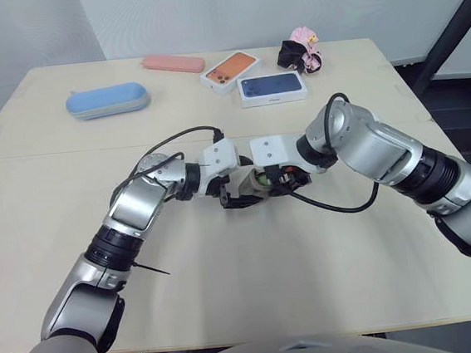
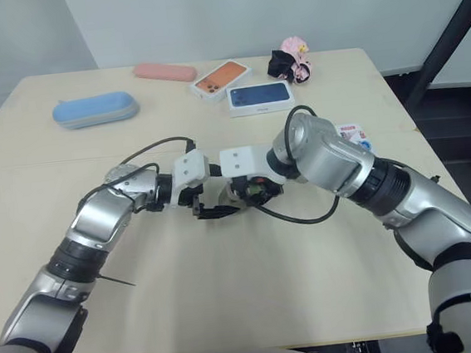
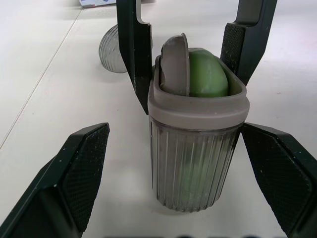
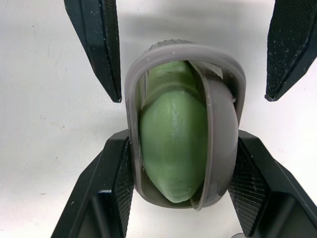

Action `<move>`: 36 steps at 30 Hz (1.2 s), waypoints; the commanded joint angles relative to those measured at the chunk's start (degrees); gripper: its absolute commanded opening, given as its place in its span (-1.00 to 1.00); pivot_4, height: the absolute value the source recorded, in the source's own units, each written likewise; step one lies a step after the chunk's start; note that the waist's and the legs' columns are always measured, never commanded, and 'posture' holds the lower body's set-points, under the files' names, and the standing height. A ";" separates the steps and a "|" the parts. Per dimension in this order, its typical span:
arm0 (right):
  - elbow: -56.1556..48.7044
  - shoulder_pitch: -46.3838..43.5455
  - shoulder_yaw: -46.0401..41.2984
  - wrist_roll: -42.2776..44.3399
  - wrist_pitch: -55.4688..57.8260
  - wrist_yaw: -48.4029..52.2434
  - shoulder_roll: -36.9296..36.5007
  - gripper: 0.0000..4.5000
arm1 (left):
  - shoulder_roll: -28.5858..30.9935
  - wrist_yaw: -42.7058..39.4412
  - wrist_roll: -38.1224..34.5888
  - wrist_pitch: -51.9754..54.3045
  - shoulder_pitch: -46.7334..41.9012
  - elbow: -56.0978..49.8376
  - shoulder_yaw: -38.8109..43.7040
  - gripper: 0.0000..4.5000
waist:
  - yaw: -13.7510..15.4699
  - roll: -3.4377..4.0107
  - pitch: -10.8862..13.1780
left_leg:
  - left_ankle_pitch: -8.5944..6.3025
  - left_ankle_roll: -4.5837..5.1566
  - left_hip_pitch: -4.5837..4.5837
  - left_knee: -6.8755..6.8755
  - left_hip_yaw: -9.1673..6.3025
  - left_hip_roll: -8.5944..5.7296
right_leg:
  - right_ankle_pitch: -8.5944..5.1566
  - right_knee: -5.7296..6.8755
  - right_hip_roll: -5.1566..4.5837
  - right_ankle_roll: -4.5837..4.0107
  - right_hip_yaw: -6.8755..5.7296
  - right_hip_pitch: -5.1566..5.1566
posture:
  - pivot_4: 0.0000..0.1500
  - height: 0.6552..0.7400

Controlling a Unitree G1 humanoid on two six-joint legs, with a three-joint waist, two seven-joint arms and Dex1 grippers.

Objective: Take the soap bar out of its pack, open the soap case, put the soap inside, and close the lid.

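The soap case point(image 3: 198, 148), a grey ribbed cup, stands upright on the table point(image 1: 228, 277) with the green soap bar point(image 4: 173, 144) in it. A grey oval piece point(image 3: 176, 64) leans tilted inside the rim beside the soap. My right gripper point(image 4: 181, 139) is shut on the case's rim, its fingers point(image 3: 134, 54) pressing on both sides. My left gripper point(image 3: 173, 131) is open, its pads point(image 3: 84, 168) wide on either side of the cup's body. Both grippers meet at the table's middle point(image 1: 257, 183). A second ribbed grey piece point(image 3: 111, 49) lies just behind the case.
A small red, white and blue pack point(image 2: 352, 134) lies to the right behind my right arm. At the far edge are a blue pouch point(image 1: 107, 99), a pink case point(image 1: 173, 63), two phone boxes point(image 1: 229, 68) point(image 1: 273, 88) and a black-and-pink item point(image 1: 299, 53).
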 commanded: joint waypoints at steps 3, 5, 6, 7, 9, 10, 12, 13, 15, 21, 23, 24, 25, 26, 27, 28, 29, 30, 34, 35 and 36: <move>-1.56 0.26 -1.83 -0.22 0.23 0.27 -0.19 -0.06 | -0.17 -0.09 0.37 -1.00 -0.84 -0.74 0.17 1.00 | -0.01 0.00 0.00 | 0.00 0.00 0.00 0.00 0.00 0.00 | 0.00 0.00 0.00 0.00 0.00 0.00 | 1.00 1.00; -1.52 0.32 -1.80 -0.21 0.31 0.26 -0.10 -0.06 | -0.16 -0.09 0.35 -0.94 -0.82 -0.76 0.07 1.00 | -0.01 0.00 0.00 | 0.00 0.00 0.00 0.00 0.00 0.00 | 0.00 0.00 0.00 0.00 0.00 0.00 | 1.00 1.00; -1.48 0.34 -1.80 -0.21 0.32 0.23 -0.05 -0.06 | -0.15 -0.10 0.36 -0.94 -0.83 -0.70 0.01 1.00 | -0.01 0.00 0.00 | 0.00 0.00 0.00 0.00 0.00 0.00 | 0.00 0.00 0.00 0.00 0.00 0.00 | 1.00 1.00; -1.40 0.36 -1.78 -0.21 0.30 0.23 0.00 -0.06 | -0.16 -0.09 0.37 -0.96 -0.84 -0.62 -0.03 1.00 | 0.00 0.00 0.00 | 0.00 0.00 0.00 0.00 0.00 0.00 | 0.00 0.00 0.00 0.00 0.00 0.00 | 1.00 1.00; -1.31 0.38 -1.79 -0.17 0.29 0.20 0.10 -0.06 | -0.30 -0.02 0.46 -0.92 -0.96 -0.27 -0.20 0.89 | -0.01 0.00 0.00 | 0.00 0.00 0.00 0.00 0.00 0.00 | 0.00 0.00 0.00 0.00 0.00 0.00 | 1.00 1.00; -1.28 0.39 -1.81 -0.14 0.30 0.18 0.15 -0.06 | -0.38 0.05 0.50 -0.89 -1.01 -0.13 -0.27 0.77 | -0.01 0.00 0.00 | 0.00 0.00 0.00 0.00 0.00 0.00 | 0.00 0.00 -0.01 0.00 0.00 0.00 | 1.00 1.00; -1.20 0.36 -1.85 -0.08 0.37 0.14 0.32 -0.06 | -0.55 0.20 0.72 -1.05 -1.10 0.15 -0.53 0.47 | -0.01 0.00 0.00 | 0.00 0.00 0.01 0.00 0.00 0.00 | 0.00 0.00 -0.01 0.00 0.00 0.00 | 1.00 1.00; -1.16 0.38 -2.01 0.11 0.52 0.08 0.52 -0.06 | -0.67 0.40 1.07 -1.29 -1.11 0.36 -0.80 0.38 | -0.02 0.00 0.00 | 0.00 0.00 0.00 0.00 0.00 0.00 | 0.00 0.00 0.00 0.00 0.00 0.00 | 1.00 1.00; -1.16 0.41 -2.15 0.27 0.67 0.05 0.72 -0.06 | -0.83 0.64 1.63 -1.80 -1.11 0.70 -1.17 0.07 | -0.01 0.00 0.00 | 0.00 0.00 0.01 0.00 0.00 0.00 | 0.00 0.00 0.00 0.00 0.01 0.00 | 1.00 1.00; -1.64 0.72 -2.32 0.27 1.08 0.16 0.68 -0.06 | -1.02 0.67 2.35 -2.30 -0.94 0.93 -1.12 -0.15 | 0.02 0.00 0.00 | 0.00 0.00 0.00 0.01 0.00 0.00 | 0.00 0.00 -0.01 0.00 0.01 0.01 | 1.00 1.00; -1.66 0.78 -2.43 0.31 1.07 0.16 0.63 -0.06 | -0.88 0.63 2.50 -2.53 -0.84 0.95 -1.02 -0.15 | 0.01 0.00 0.00 | 0.00 0.00 0.01 0.01 0.00 0.00 | 0.00 0.01 -0.01 0.00 0.01 0.01 | 1.00 1.00; -1.67 0.79 -2.47 0.31 1.06 0.17 0.62 -0.06 | -0.85 0.63 2.55 -2.60 -0.80 0.94 -0.98 -0.15 | 0.01 0.00 0.00 | 0.00 0.00 0.02 0.01 0.00 0.00 | 0.00 0.01 -0.02 0.00 0.01 0.01 | 1.00 1.00; -1.66 0.81 -2.52 0.32 1.03 0.17 0.60 -0.06 | -0.75 0.48 2.48 -2.52 -0.75 0.87 -0.94 -0.15 | 0.01 0.00 0.00 | 0.00 0.00 0.01 0.01 0.00 0.00 | 0.00 0.01 -0.02 0.00 0.01 0.01 | 1.00 1.00; -1.62 0.85 -2.59 0.33 0.96 0.18 0.56 -0.06 | -0.59 0.31 2.41 -2.54 -0.65 0.81 -0.87 -0.15 | 0.02 0.00 0.00 | 0.00 0.00 0.01 0.01 0.00 0.00 | 0.00 0.01 -0.02 0.00 0.01 0.01 | 1.00 1.00; -1.58 0.90 -2.67 0.36 0.93 0.20 0.54 -0.06 | -0.43 0.16 2.38 -2.63 -0.55 0.82 -0.80 -0.15 | 0.02 0.00 0.00 | 0.00 0.00 0.01 0.01 0.00 0.00 | 0.00 0.01 -0.01 0.00 0.01 0.01 | 1.00 1.00; -1.55 0.99 -2.80 0.42 0.87 0.24 0.54 -0.06 | -0.25 -0.01 2.34 -2.90 -0.40 0.88 -0.71 -0.15 | 0.01 0.00 0.00 | 0.00 0.00 0.01 0.02 0.00 0.00 | 0.00 0.01 -0.01 0.00 0.01 0.01 | 1.00 1.00; -1.51 1.05 -2.97 0.53 0.96 0.28 0.58 -0.06 | -0.15 -0.09 2.32 -3.12 -0.30 0.95 -0.58 -0.15 | 0.01 0.00 0.00 | 0.00 0.01 0.02 0.02 0.00 0.00 | 0.00 0.02 -0.01 0.00 0.01 0.01 | 1.00 1.00; -1.49 1.16 -3.18 0.71 1.05 0.36 0.61 -0.06 | -0.04 -0.15 2.27 -3.37 -0.17 1.03 -0.44 -0.15 | 0.01 0.00 0.00 | 0.00 0.01 0.01 0.02 0.00 0.00 | 0.00 0.02 -0.01 0.00 0.01 0.01 | 1.00 1.00; -1.28 1.89 -4.73 1.98 1.47 0.73 0.78 0.49 | 0.30 0.00 1.64 -4.85 0.86 1.10 0.75 -0.15 | -0.04 0.00 0.00 | 0.00 0.01 0.01 0.02 0.00 0.00 | 0.00 0.02 -0.01 0.00 0.02 0.01 | 1.00 1.00; -1.04 2.19 -5.34 2.33 1.39 0.60 0.82 0.66 | 0.45 -0.03 1.30 -5.33 1.28 1.04 1.21 -0.15 | -0.07 0.00 0.00 | 0.00 0.01 0.00 0.02 0.00 0.00 | 0.00 0.02 -0.01 0.00 0.02 0.01 | 1.00 1.00; -0.40 2.83 -6.46 2.91 0.84 0.36 0.83 0.79 | 0.63 0.01 0.67 -6.32 2.12 0.96 2.18 -0.15 | -0.08 0.00 0.00 | 0.00 0.01 0.00 0.02 0.00 0.00 | 0.00 0.02 -0.01 0.00 0.03 0.01 | 1.00 1.00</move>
